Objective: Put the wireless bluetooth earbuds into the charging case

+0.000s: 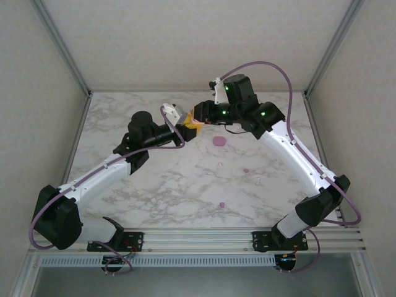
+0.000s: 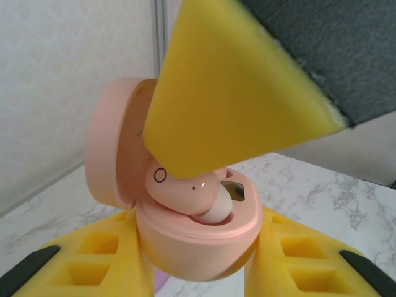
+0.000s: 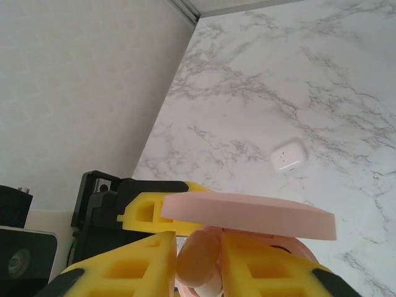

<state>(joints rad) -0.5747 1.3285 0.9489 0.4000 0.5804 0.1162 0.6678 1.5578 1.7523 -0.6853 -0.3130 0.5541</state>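
Salmon-pink earbud sits half-seated in the open pink case, aloft near the far edge of the surface. Your right gripper pinches it; left gripper clamps the case. Press it home, then release.

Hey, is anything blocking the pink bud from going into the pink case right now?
Nothing visible. The lid is swung open, and the pink bud, pinched in the right jaws, sits right at its well in the case.

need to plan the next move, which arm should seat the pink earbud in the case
Right: the right gripper pinches the pink earbud at the open pink case, held by the left gripper.
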